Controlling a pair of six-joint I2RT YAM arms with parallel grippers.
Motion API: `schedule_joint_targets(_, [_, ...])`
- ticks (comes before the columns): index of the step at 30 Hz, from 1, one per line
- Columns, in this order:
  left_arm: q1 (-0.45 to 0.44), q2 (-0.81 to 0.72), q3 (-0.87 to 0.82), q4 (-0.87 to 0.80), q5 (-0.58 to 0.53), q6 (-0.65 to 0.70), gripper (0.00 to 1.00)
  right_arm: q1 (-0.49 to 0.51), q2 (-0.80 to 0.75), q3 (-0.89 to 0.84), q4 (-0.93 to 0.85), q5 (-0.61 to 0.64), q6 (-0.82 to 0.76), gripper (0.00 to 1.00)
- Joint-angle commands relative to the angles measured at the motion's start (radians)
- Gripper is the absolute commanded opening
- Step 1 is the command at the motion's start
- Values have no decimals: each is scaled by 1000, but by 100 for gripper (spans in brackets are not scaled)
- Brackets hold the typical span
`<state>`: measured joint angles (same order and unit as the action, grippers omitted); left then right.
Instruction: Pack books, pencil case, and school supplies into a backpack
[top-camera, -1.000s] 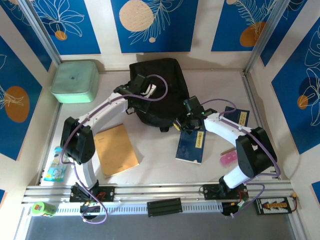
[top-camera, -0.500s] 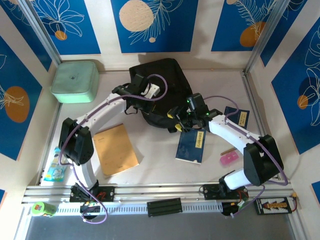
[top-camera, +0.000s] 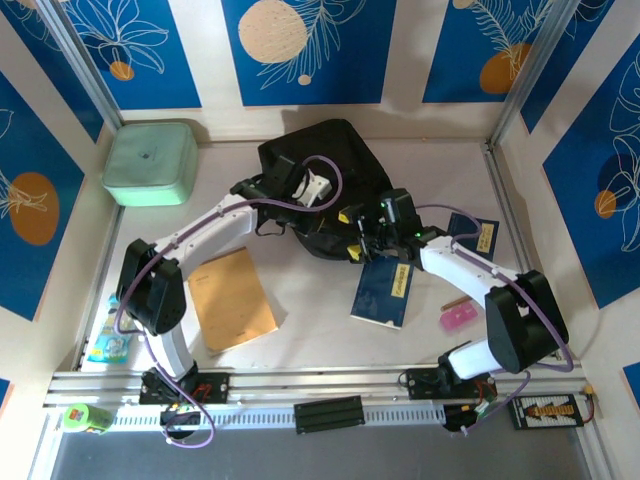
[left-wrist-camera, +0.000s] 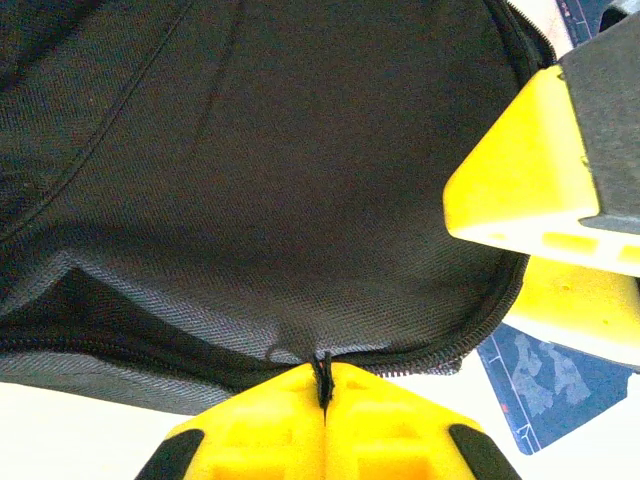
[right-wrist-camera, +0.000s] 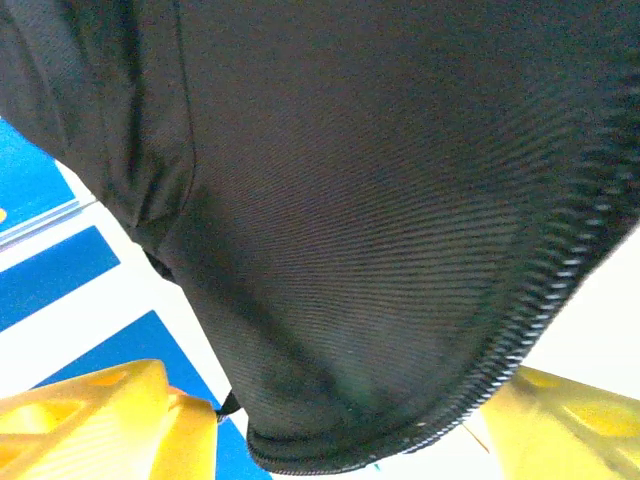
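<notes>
bright even overhead light, faint soft shadows, slight softness on the close-up backpack (right-wrist-camera: 380, 200)

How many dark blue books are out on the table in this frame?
2. The first book lies flat in front of the backpack; the second book sits further right, partly under the right arm. Any inside the backpack would be hidden.

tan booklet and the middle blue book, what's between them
Only bare table, seen in the top external view, between the tan booklet and that blue book.
</notes>
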<state>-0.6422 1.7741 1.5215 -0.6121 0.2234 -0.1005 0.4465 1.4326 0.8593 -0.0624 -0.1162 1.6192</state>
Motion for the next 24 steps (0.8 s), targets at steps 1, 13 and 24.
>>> schedule_joint_targets(1, [-9,-48,-4,29,54,-14,0,1,22,-3,-12,9,42,76])
schedule_joint_targets(13, [5,-50,12,-52,-216,90,0,1,43,39,-213,165,-112,0])
schedule_joint_targets(24, [39,32,78,-107,-415,157,0,5,6,-9,-300,181,-145,0])
